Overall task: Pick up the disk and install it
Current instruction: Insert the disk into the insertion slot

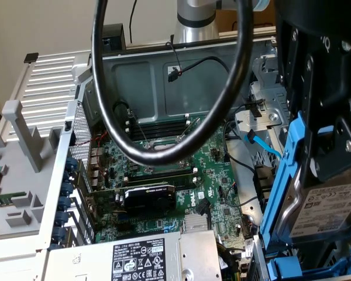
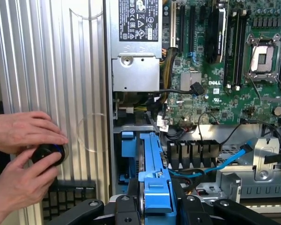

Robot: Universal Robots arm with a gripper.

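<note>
Your gripper (image 1: 324, 140) is clamped on the disk (image 1: 332, 212) — pickup done. Disk's on edge, low in the open case beside the mobo (image 1: 164, 181), not seated yet — install left.

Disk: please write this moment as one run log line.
gripper: shut on disk | disk: upright, over blue drive bay | person's hand: on black knob

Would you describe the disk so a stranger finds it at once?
Start at the open computer case, on the exterior view's right. There the black gripper holds the disk: silver metal, white label, bright blue frame, unlike the grey power supply.
</note>
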